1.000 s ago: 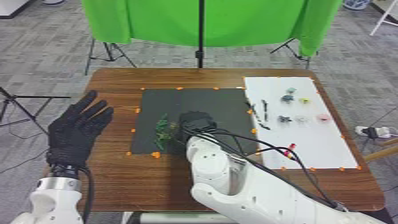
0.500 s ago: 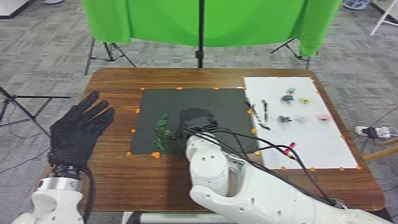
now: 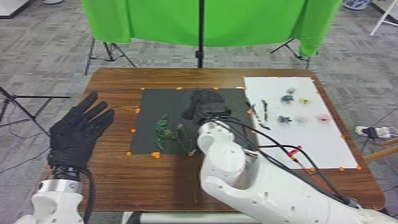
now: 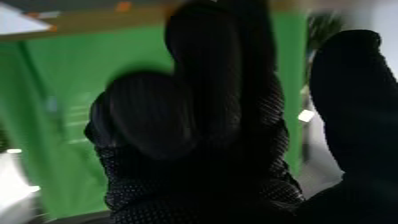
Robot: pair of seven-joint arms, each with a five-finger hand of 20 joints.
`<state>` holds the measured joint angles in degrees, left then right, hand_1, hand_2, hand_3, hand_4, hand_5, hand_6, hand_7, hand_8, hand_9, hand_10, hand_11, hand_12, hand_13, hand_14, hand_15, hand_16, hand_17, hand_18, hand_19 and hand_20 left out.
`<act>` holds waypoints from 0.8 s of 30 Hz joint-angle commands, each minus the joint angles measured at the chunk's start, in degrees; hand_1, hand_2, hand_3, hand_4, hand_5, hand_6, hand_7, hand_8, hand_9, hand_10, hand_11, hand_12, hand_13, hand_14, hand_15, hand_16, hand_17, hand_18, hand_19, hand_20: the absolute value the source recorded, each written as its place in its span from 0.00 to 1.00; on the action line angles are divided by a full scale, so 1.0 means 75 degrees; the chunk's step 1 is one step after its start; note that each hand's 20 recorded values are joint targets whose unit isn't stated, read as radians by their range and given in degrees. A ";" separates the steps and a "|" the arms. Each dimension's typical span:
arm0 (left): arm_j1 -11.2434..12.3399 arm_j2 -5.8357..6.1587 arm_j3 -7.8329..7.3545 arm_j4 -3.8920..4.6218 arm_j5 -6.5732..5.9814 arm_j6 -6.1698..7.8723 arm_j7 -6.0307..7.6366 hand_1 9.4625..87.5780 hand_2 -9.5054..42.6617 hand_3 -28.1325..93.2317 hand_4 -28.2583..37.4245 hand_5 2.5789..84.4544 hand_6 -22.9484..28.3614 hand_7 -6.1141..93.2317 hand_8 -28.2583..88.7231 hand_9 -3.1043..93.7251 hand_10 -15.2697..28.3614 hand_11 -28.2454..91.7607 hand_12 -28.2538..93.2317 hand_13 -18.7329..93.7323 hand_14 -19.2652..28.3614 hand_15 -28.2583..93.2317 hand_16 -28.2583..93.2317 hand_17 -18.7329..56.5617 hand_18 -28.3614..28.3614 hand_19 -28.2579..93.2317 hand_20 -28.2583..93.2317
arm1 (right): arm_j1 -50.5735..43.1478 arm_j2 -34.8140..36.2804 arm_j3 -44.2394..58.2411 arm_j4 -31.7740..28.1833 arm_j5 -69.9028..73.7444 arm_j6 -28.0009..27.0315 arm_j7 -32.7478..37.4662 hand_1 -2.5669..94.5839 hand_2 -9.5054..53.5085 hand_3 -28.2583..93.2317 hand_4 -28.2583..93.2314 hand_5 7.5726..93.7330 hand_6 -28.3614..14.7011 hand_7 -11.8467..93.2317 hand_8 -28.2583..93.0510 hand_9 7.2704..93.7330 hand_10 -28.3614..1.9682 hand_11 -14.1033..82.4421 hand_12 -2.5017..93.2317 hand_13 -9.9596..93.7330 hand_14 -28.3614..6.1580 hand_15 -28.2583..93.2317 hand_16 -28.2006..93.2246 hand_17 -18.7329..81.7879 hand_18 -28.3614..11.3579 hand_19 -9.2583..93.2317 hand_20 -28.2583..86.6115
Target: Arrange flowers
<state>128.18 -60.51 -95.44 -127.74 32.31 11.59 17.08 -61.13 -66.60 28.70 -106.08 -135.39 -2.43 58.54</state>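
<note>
Fingers (image 4: pixel 202 65) of the right hand (image 3: pixel 210 104): extended, one more bent than its neighbours, the thumb standing apart; they appear to grip nothing. The hand lies over the far part of the dark mat (image 3: pixel 161 101). Nearer the robot, on the mat, are a leafy green sprig (image 3: pixel 162 132) and, just beside it, a thinner sprig (image 3: pixel 183 140). To the right, dark stems (image 3: pixel 265 110) lie on the white sheet (image 3: pixel 313 150), with blue flowers (image 3: pixel 284 119), a yellow flower (image 3: pixel 305 100) and a pink flower (image 3: pixel 323 118) beyond them; a red piece (image 3: pixel 295 149) lies nearer the robot. Left hand (image 3: pixel 82 125): open, at the left of the tabletop (image 3: pixel 115 180).

Probable faults: the thinner sprig, lying near the right forearm, could be dragged out of place were the wrist lowered; the black cables (image 3: pixel 276 146), slack over the sheet, could sweep the red piece aside. Small flower heads may slip from thick gloved fingers.

Obscured: the mat beneath the right hand and forearm; the thinner sprig's form is indistinct. Whether the red piece is a blossom cannot be determined.
</note>
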 commanded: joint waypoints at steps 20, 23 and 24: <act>0.0343 -0.0106 0.0017 -0.0088 -0.0052 0.0098 0.0020 0.19 0.31 0.90 0.05 0.45 0.65 0.16 0.16 0.38 0.79 0.44 0.31 0.38 0.93 0.61 0.16 0.11 0.91 0.65 0.33 | -0.0767 0.2096 0.1678 0.1054 0.1686 0.1088 0.1020 0.36 0.00 0.87 0.01 0.57 0.56 0.27 0.13 0.69 0.29 0.55 0.20 0.68 0.38 0.85 0.31 0.46 0.11 0.98 0.34; 0.0360 -0.0104 0.0011 -0.0089 -0.0051 0.0112 0.0022 0.19 0.31 0.90 0.05 0.45 0.65 0.16 0.16 0.38 0.79 0.44 0.31 0.38 0.93 0.61 0.16 0.11 0.91 0.65 0.33 | -0.0730 0.1999 0.1650 0.1115 0.1715 0.0837 0.1034 0.35 0.00 0.86 0.01 0.55 0.56 0.27 0.13 0.67 0.28 0.57 0.20 0.68 0.37 0.85 0.31 0.45 0.11 0.99 0.34; 0.0348 -0.0113 0.0007 -0.0083 -0.0047 0.0097 -0.0002 0.19 0.31 0.90 0.05 0.45 0.65 0.16 0.16 0.38 0.79 0.44 0.31 0.38 0.93 0.61 0.16 0.11 0.91 0.65 0.33 | -0.0704 0.1984 0.1604 0.1139 0.1681 0.0854 0.1027 0.35 0.00 0.86 0.01 0.55 0.55 0.27 0.13 0.67 0.28 0.57 0.20 0.68 0.37 0.85 0.31 0.45 0.11 0.99 0.34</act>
<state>130.15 -60.72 -95.54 -128.25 32.25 11.79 17.42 -66.45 -50.08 41.89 -98.41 -122.53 6.76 66.01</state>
